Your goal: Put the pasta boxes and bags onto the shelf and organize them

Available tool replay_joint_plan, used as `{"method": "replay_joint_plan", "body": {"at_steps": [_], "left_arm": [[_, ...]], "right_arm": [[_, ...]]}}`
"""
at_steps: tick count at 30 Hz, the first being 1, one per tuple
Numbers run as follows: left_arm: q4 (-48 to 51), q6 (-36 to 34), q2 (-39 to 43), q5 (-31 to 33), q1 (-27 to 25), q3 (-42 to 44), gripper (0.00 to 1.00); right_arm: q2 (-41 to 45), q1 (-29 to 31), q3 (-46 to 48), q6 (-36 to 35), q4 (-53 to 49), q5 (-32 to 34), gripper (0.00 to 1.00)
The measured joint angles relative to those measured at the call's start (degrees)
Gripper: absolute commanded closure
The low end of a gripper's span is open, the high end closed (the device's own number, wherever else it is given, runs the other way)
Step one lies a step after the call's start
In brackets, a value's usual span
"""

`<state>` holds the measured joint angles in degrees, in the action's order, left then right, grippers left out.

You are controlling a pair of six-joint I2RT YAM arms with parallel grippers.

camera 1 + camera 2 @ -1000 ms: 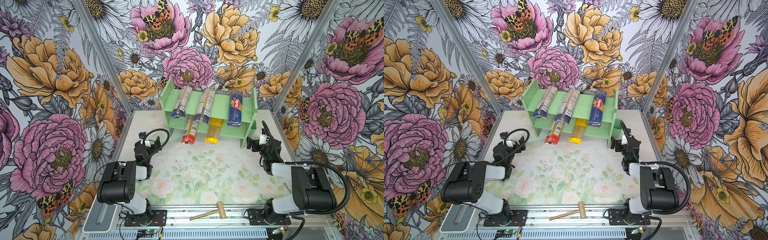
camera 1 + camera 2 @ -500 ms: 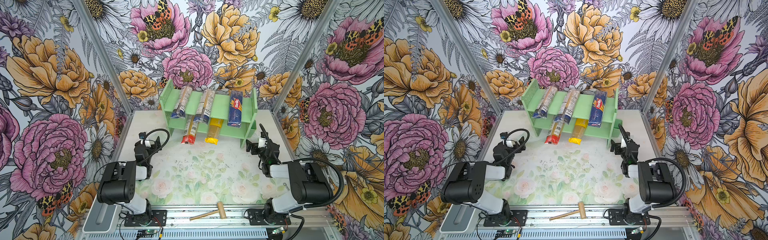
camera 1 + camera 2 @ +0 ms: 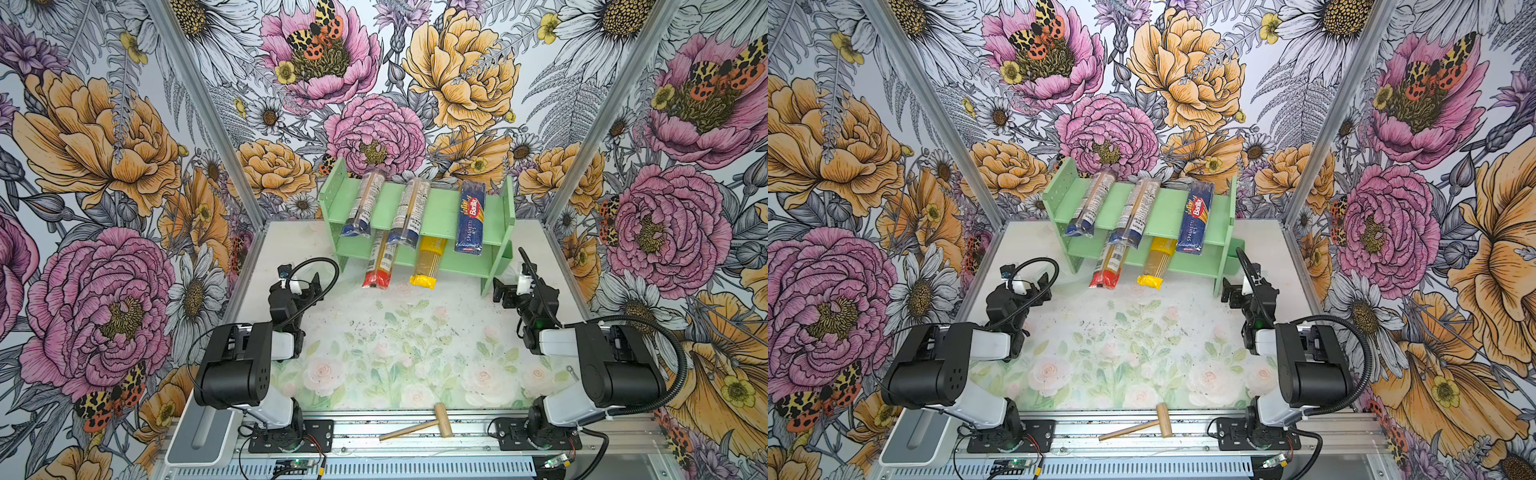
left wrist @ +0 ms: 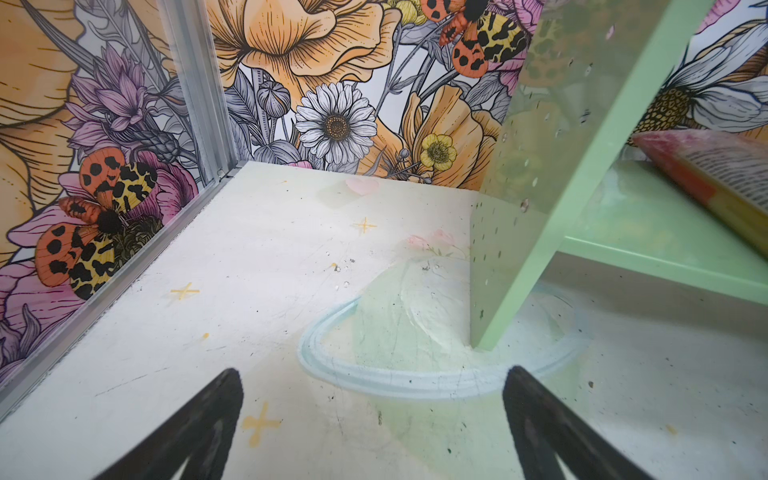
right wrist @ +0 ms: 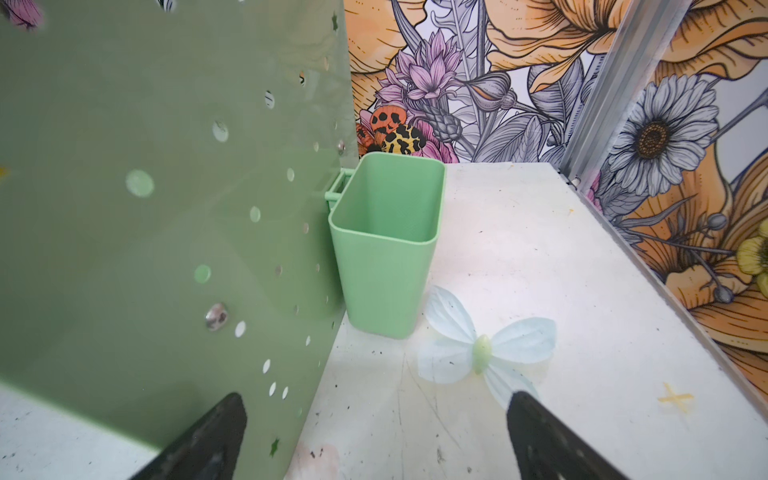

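Note:
The mint-green shelf stands at the back of the table. Two clear blue-ended bags and a dark blue Barilla box lie on its upper tier. A red-ended bag and a yellow bag lie on the lower tier, their ends sticking out in front. My left gripper is open and empty near the shelf's left panel. My right gripper is open and empty beside the right panel.
A small green cup hangs on the outside of the shelf's right panel. A wooden mallet lies on the front rail. Flowered walls close in the table on the left, back and right.
My right gripper has shifted slightly left and nearer, staying open by the shelf's right panel. The left arm and the packs have not moved.

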<state>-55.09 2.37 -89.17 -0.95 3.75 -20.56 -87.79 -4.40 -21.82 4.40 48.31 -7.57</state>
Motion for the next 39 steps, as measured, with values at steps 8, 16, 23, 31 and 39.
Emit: {"method": "replay_joint_plan", "body": {"at_steps": [8,16,23,31,39], "left_arm": [[0.2,-0.3,0.0,0.1,-0.5,0.0,0.01],[0.9,-1.9,0.0,0.1,-1.9,-0.1,0.01],[0.9,-1.9,0.0,0.1,-1.9,-0.1,0.01],[0.9,-1.9,0.0,0.1,-1.9,-0.1,0.01],[0.9,-1.9,0.0,0.1,-1.9,-0.1,0.01]], "right_arm": [[0.0,0.2,0.0,0.0,0.0,0.3,0.01],[0.0,0.3,0.0,0.0,0.0,0.3,0.01],[0.0,0.3,0.0,0.0,0.0,0.3,0.00],[0.0,0.3,0.0,0.0,0.0,0.4,0.01],[0.0,0.3,0.0,0.0,0.0,0.4,0.00]]}}
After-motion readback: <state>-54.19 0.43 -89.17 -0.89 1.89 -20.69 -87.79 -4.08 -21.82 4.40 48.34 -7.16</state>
